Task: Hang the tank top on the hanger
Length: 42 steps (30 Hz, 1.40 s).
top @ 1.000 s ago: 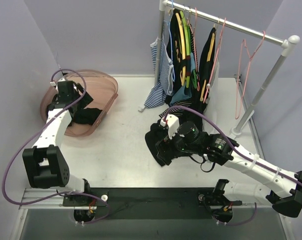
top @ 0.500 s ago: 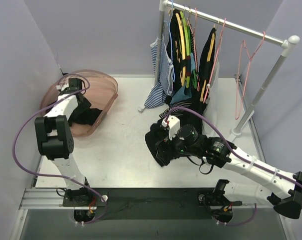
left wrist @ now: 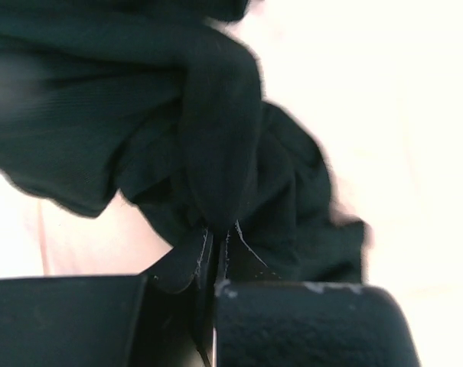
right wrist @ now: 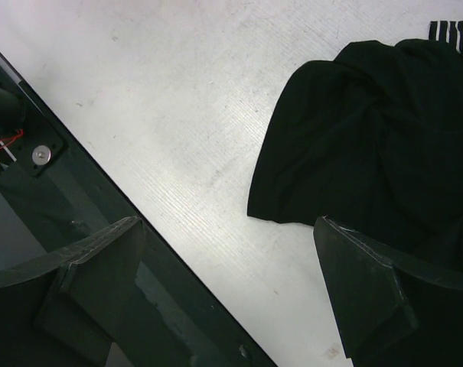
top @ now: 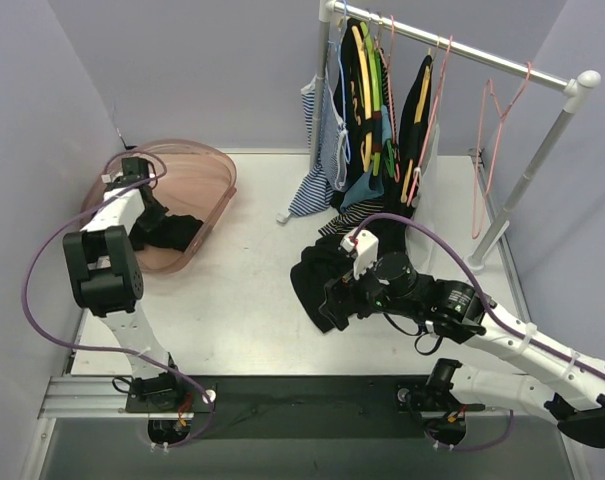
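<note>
The left gripper has swung deeper into the pink basket at upper left and is now clamped on the tank top lying there - a lift-out looks next. The right gripper has stayed near the centre, jaws wide apart. Two arms, two black heaps - the other at centre - one bare pink hanger at upper right.
</note>
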Each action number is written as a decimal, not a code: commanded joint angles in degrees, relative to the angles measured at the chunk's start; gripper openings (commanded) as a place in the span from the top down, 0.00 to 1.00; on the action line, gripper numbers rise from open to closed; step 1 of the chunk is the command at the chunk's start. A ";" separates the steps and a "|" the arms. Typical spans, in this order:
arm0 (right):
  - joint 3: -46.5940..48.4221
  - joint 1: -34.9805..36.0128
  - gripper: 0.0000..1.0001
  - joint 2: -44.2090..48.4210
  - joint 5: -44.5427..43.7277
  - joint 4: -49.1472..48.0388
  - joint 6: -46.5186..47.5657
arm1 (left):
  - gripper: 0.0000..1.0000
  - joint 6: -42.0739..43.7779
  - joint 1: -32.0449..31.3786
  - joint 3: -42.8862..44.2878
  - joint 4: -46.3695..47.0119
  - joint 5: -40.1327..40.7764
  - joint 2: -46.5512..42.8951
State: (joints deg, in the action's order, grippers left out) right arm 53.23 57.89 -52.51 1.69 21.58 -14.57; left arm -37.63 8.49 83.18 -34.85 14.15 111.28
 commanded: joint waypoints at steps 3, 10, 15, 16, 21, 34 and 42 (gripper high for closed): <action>0.99 0.47 0.00 2.41 -1.52 2.06 -1.87 | 1.00 0.89 0.65 -0.98 14.77 -6.93 -23.34; 3.10 0.82 0.00 3.20 -3.00 5.31 -0.82 | 1.00 0.71 -2.42 2.42 25.87 -15.81 -37.45; 3.55 0.74 0.00 4.34 -5.90 6.45 -0.55 | 1.00 6.41 -11.09 9.80 30.98 -17.75 -41.84; 3.54 0.82 0.00 4.70 -6.52 6.54 -0.55 | 1.00 7.03 -12.35 11.99 31.07 -17.93 -42.02; 3.11 0.82 0.00 6.81 -9.16 7.68 -0.46 | 1.00 7.57 -19.64 13.68 32.56 -19.42 -43.95; 1.87 0.65 0.00 10.50 -14.52 11.29 0.68 | 1.00 2.91 -42.75 -0.88 33.71 -15.83 -50.99; 1.35 0.47 0.00 9.10 -15.58 11.64 1.65 | 1.00 -3.23 -53.22 -21.54 32.48 -8.01 -54.95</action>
State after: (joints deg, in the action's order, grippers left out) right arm 54.59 58.24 -42.54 -11.60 32.58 -14.09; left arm -36.38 -42.04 69.54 -3.75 0.84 57.67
